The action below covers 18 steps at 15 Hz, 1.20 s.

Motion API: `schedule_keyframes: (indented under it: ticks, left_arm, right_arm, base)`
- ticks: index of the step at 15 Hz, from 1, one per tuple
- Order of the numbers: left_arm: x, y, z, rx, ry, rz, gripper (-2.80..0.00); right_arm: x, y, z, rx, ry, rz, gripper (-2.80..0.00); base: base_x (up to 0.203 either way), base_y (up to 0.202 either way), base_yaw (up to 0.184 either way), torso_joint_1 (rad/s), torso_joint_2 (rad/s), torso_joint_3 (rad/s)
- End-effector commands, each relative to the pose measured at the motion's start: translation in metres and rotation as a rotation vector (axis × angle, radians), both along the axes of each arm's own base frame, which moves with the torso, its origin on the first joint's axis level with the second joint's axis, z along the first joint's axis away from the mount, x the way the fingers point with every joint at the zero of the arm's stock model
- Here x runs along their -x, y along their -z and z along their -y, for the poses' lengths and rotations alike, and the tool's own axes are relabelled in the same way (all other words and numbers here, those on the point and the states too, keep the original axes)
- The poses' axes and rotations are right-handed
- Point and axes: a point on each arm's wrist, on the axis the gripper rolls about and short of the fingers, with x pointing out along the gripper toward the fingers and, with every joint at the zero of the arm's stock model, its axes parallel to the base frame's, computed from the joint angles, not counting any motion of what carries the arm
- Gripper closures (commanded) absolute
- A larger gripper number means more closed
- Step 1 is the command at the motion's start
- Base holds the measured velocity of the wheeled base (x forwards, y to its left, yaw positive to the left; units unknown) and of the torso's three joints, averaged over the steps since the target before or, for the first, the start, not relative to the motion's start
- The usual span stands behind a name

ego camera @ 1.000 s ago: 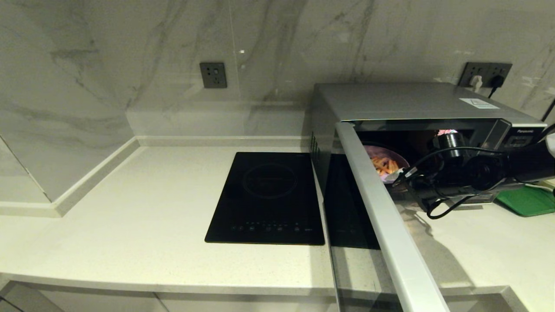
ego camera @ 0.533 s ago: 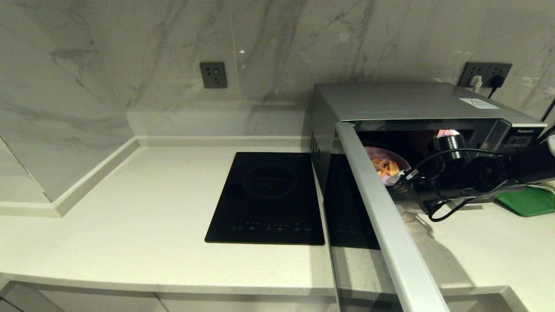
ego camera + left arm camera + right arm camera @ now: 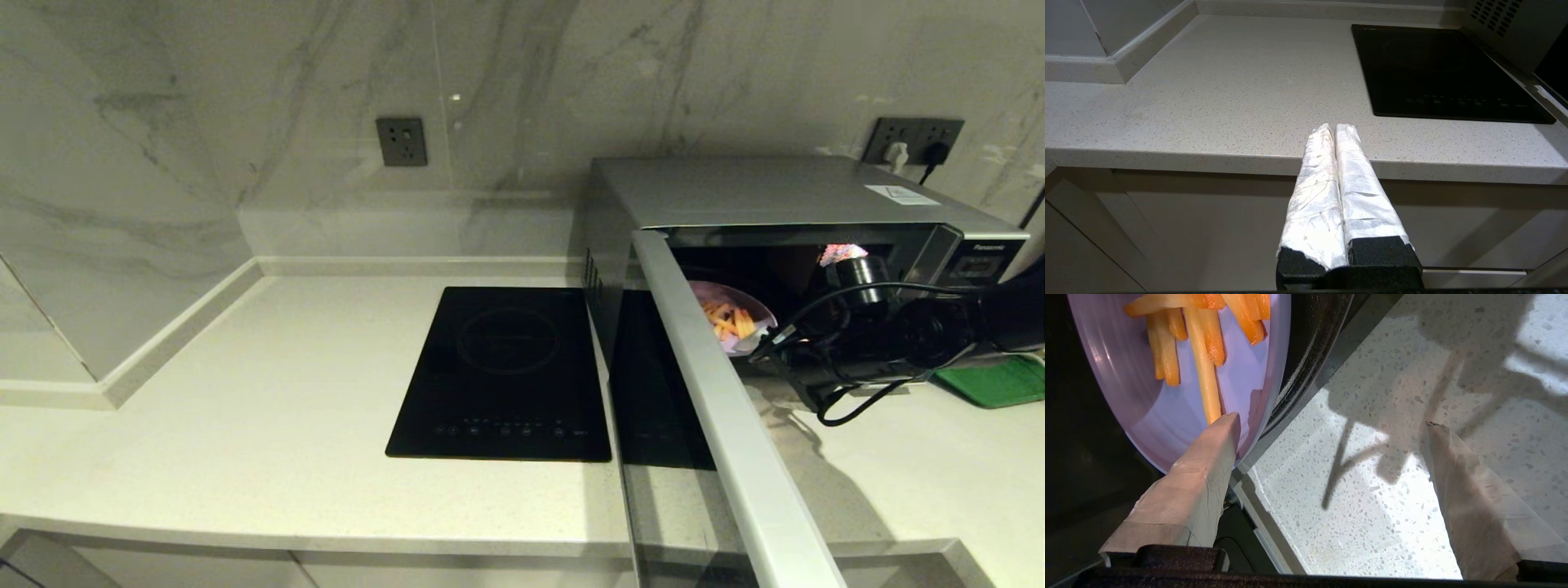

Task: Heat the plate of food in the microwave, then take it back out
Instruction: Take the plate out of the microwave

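The silver microwave [image 3: 759,192] stands at the right with its door [image 3: 718,408] swung wide open toward me. Inside, near the opening, sits the lilac plate of food [image 3: 731,314] with orange fries [image 3: 1204,375] on the dark turntable. My right gripper [image 3: 767,339] is open at the plate's [image 3: 1167,408] near rim. In the right wrist view this gripper [image 3: 1329,420] has one finger [image 3: 1200,477] reaching over the rim and the other [image 3: 1474,506] out over the counter, gripping nothing. My left gripper [image 3: 1334,126] is shut and empty, parked before the counter's front edge.
A flat black induction hob [image 3: 506,376] lies left of the microwave. A green tray [image 3: 992,380] sits on the counter at the far right, behind my right arm. The open door juts out past the counter's front edge. A marble wall with sockets [image 3: 401,141] backs the counter.
My right arm has drawn a little to the right, away from the microwave's inside. More of the plate shows now. The gripper has stayed open.
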Motion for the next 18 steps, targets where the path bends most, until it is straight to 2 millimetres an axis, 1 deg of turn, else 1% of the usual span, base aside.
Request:
schedule_keyframes:
  ticks: [1,5,12,15,18]
  left_arm:
    - [0.0,0.0,0.0,0.001,-0.001,0.001,0.0]
    - [0.0,0.0,0.0,0.0,-0.001,0.001,0.0]
    - [0.0,0.0,0.0,0.001,-0.001,0.001,0.0]
    - [0.0,0.0,0.0,0.001,-0.001,0.001,0.0]
    - [0.0,0.0,0.0,0.001,-0.001,0.001,0.0]
  right_arm:
    - [0.002,-0.004,0.0,-0.003,0.002,0.008,-2.8]
    - [0.0,0.001,0.0,0.015,-0.017,-0.003,-2.8]
    - [-0.006,-0.004,0.0,0.05,-0.013,-0.014,-2.8]
    - [-0.008,-0.01,0.0,0.06,-0.004,-0.016,-2.8]
    - [-0.013,-0.025,-0.001,0.061,-0.004,-0.003,-2.8]
  base:
    - [0.0,0.0,0.0,0.0,0.0,0.0]
    - [0.0,0.0,0.0,0.0,0.0,0.0]
    - [0.0,0.0,0.0,0.0,0.0,0.0]
    - [0.0,0.0,0.0,0.0,0.0,0.0]
    - [0.0,0.0,0.0,0.0,0.0,0.0]
